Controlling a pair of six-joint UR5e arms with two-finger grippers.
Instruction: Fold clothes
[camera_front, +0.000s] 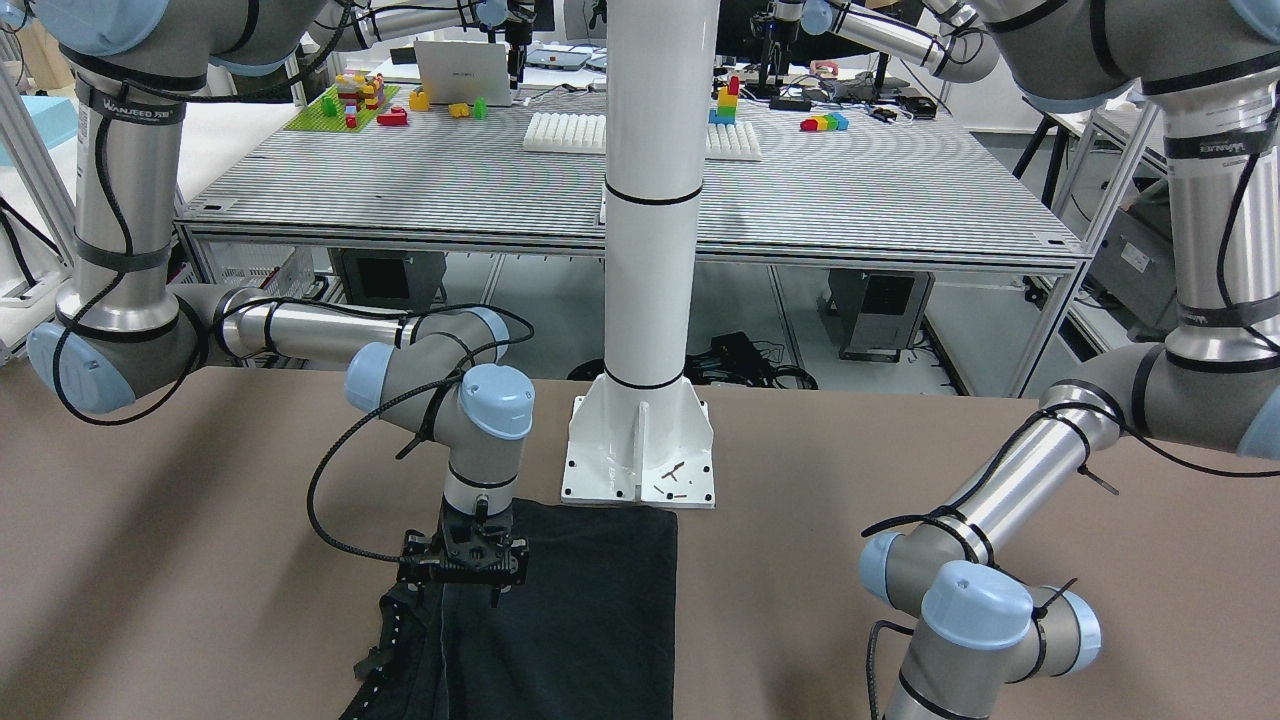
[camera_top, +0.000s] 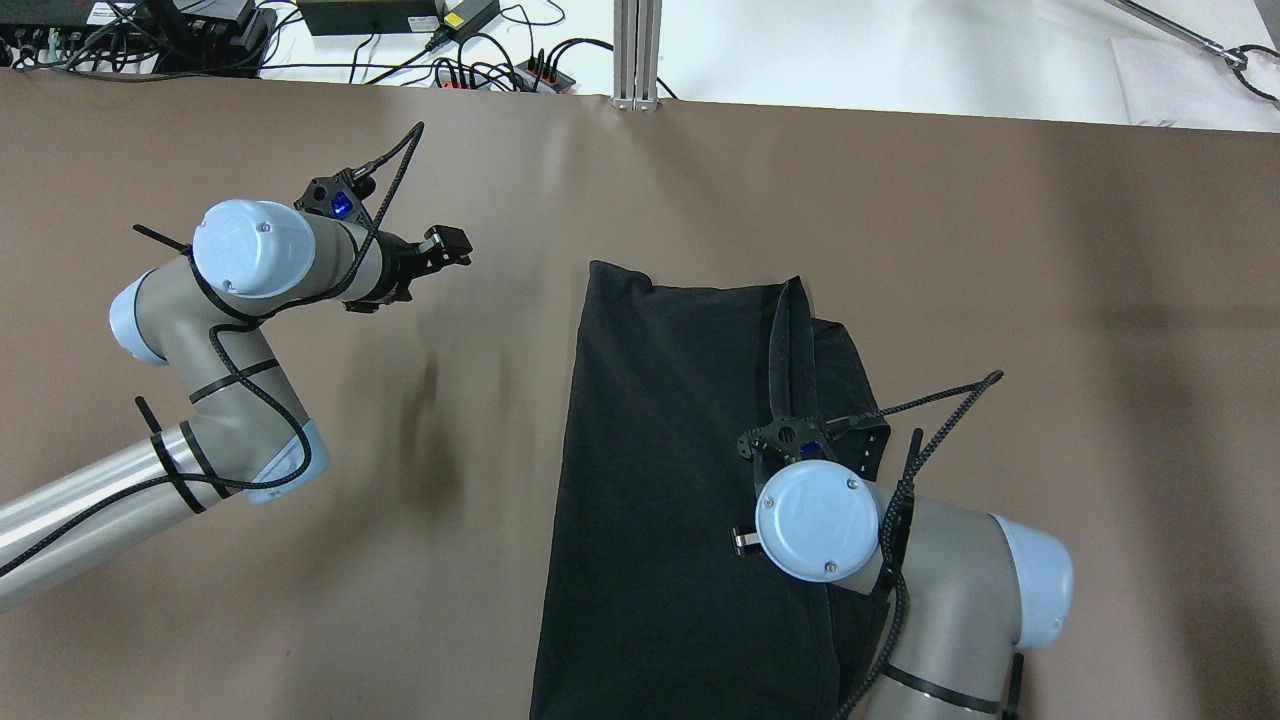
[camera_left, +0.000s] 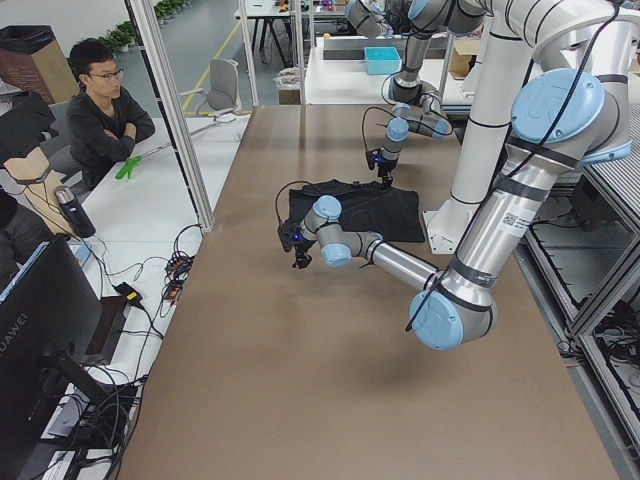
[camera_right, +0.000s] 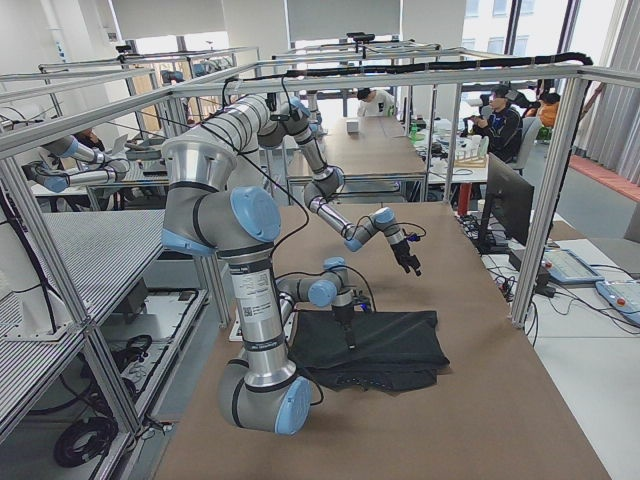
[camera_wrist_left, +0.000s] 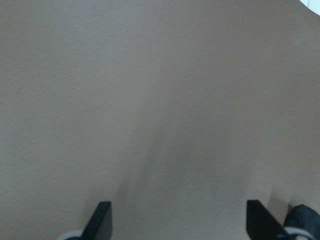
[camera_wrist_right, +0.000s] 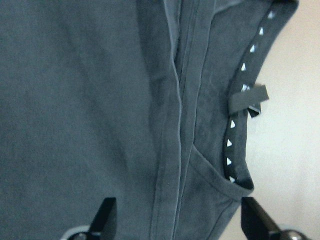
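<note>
While I watch through the right wrist camera, the right gripper hangs with its two dark fingers spread wide and nothing between them, directly over the black garment. A stitched seam runs between the fingers. I cannot tell whether the tips touch the cloth.

The left gripper is also open and empty. It sits over bare table, well apart from the garment's nearest edge.

The garment lies flat on the table as a long rectangle, with one short edge just beside the base plate of the white post. Along the robot's right side a narrower layer is folded over the main panel.

The table cover is a plain, matte brown sheet with a few soft ripples. Past its far edge lie cables and power strips. Behind the robot stands a grey slatted bench with coloured blocks, and a man sits off to the side (arms crossed).

The fabric is thin, soft and dull, with no sheen. Its outer band carries a row of small white triangles, and a short dark tab sticks out past that curving edge.
</note>
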